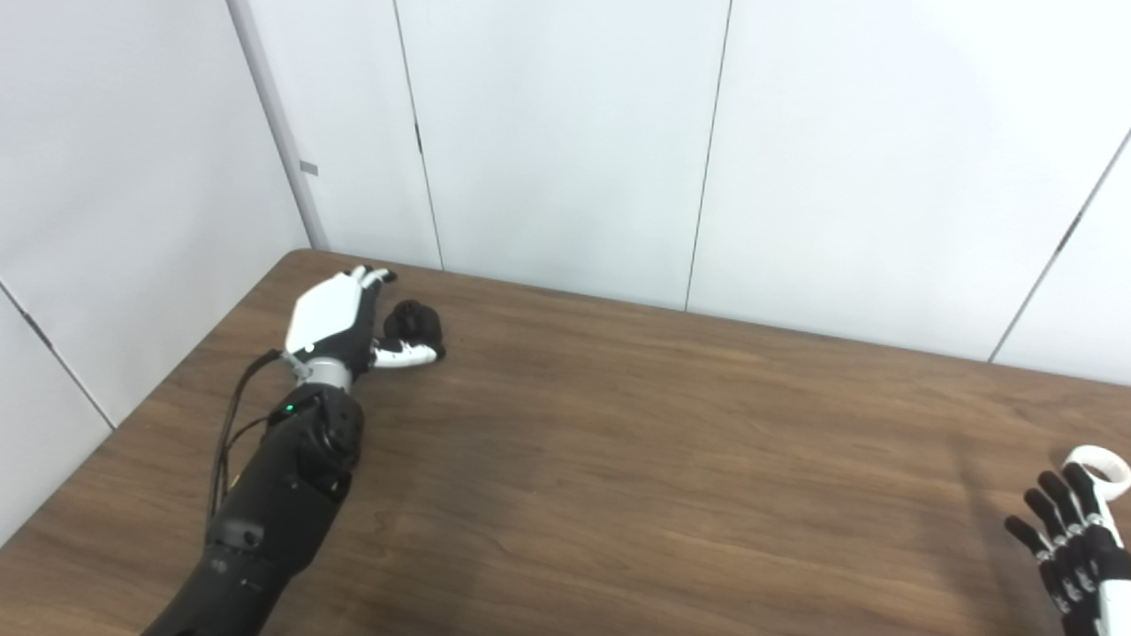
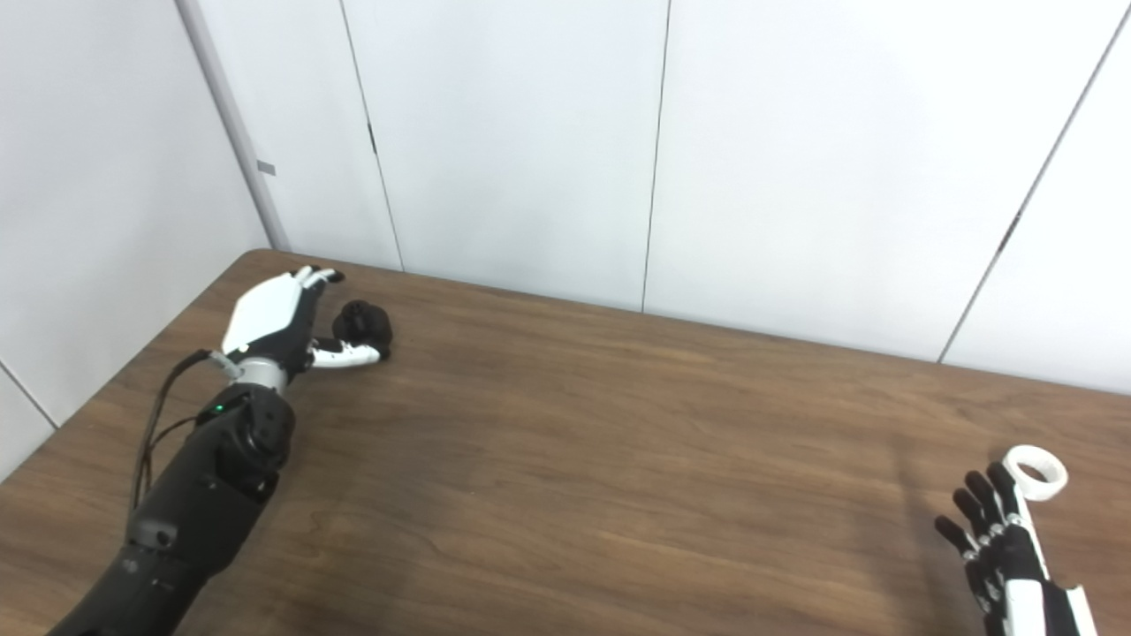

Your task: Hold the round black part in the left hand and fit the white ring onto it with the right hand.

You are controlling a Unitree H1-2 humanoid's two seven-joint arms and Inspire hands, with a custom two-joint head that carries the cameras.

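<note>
Pick-up step, both sides. Left hand (image 1: 340, 322) upper left of frame, fingers spread around round black part (image 1: 413, 323) on bench (image 1: 618, 442), not closed. Right hand (image 2: 1003, 539) lower right, splayed, empty, fingertips at white ring (image 2: 1036, 472). Next: close each grasp, lift, bring together.

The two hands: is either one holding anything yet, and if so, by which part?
Neither has a firm hold yet. The left hand is open around the black part on the table. The right hand is open beside the white ring.
</note>
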